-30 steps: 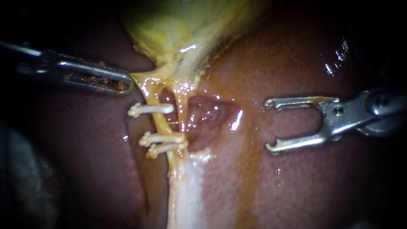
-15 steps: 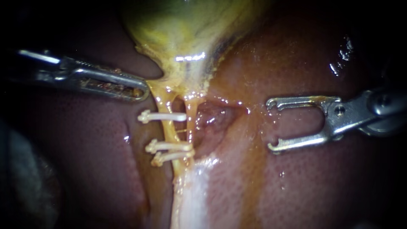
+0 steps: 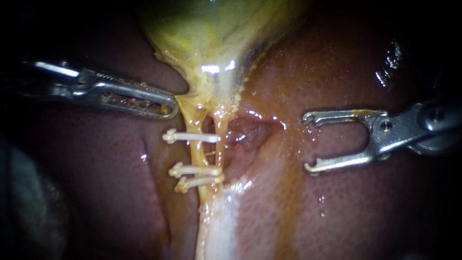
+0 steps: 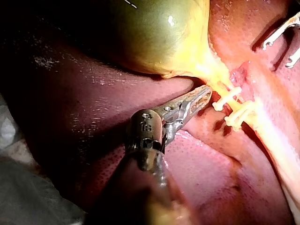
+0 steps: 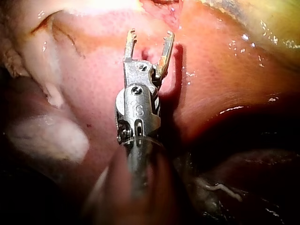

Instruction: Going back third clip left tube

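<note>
Two yellow tubes run down from the gallbladder (image 3: 211, 38). The left tube (image 3: 196, 151) carries three white clips: one higher (image 3: 190, 137) and two close together lower down (image 3: 196, 170) (image 3: 199, 182). The right tube (image 3: 220, 139) is bare. My left instrument (image 3: 168, 110) lies with its jaws shut on tissue at the gallbladder's neck, just above the top clip; the left wrist view shows the same grip (image 4: 201, 96). My right instrument (image 3: 307, 142) hovers over the liver to the right of the tubes, jaws open and empty, as in the right wrist view (image 5: 149, 40).
Reddish-brown liver (image 3: 337, 207) surrounds the tubes on both sides. A raw pink hollow (image 3: 245, 132) lies just right of the right tube. A pale whitish band (image 3: 219, 226) runs down below the clips. In the left wrist view my right instrument (image 4: 281, 37) shows beyond the clips (image 4: 229, 101).
My left instrument has moved right, carrying the gallbladder's neck with it; the tubes and clips have swung right and stand straighter. My right instrument has barely moved.
</note>
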`<move>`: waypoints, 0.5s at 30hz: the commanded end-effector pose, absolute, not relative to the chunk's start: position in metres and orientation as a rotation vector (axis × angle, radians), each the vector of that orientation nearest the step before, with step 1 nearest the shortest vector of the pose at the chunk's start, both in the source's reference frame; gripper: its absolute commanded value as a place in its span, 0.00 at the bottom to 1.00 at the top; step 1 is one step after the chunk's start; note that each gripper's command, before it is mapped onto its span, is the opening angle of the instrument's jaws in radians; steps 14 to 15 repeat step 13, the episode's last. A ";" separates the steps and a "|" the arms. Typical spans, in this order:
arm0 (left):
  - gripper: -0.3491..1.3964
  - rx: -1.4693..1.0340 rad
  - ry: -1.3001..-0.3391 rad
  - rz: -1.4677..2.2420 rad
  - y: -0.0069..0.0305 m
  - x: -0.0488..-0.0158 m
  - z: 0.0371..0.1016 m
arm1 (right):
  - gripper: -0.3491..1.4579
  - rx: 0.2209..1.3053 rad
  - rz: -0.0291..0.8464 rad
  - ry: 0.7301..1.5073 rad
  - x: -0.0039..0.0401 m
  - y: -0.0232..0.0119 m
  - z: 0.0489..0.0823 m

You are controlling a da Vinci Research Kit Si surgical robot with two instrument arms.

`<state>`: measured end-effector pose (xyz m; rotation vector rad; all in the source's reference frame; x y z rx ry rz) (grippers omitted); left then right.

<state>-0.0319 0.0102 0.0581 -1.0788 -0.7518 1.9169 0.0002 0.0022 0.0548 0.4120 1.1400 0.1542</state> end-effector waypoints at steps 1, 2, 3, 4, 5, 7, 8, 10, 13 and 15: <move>0.00 -1.079 -0.753 1.917 0.0102 -0.0319 0.0581 | 0.47 0.412 0.154 1.140 0.0002 0.0022 0.0548; 0.00 -1.079 -0.753 1.917 0.0102 -0.0319 0.0581 | 0.47 0.412 0.154 1.140 0.0002 0.0022 0.0548; 0.00 -1.079 -0.754 1.917 0.0102 -0.0319 0.0581 | 0.47 0.412 0.154 1.140 0.0002 0.0022 0.0548; 0.00 -1.079 -0.753 1.917 0.0102 -0.0319 0.0581 | 0.47 0.412 0.154 1.140 0.0002 0.0022 0.0548; 0.00 -1.079 -0.753 1.917 0.0102 -0.0319 0.0581 | 0.47 0.412 0.154 1.140 0.0002 0.0022 0.0548; 0.00 -1.079 -0.753 1.917 0.0102 -0.0319 0.0581 | 0.47 0.412 0.154 1.140 0.0002 0.0022 0.0548; 0.00 -1.079 -0.753 1.917 0.0102 -0.0319 0.0581 | 0.47 0.412 0.154 1.140 0.0002 0.0022 0.0548; 0.00 -1.079 -0.753 1.917 0.0102 -0.0319 0.0581 | 0.47 0.412 0.154 1.140 0.0002 0.0022 0.0548; 0.00 -1.079 -0.753 1.918 0.0102 -0.0320 0.0581 | 0.47 0.412 0.154 1.140 0.0002 0.0022 0.0548; 0.00 -1.079 -0.753 1.918 0.0102 -0.0320 0.0581 | 0.47 0.412 0.154 1.140 0.0002 0.0022 0.0548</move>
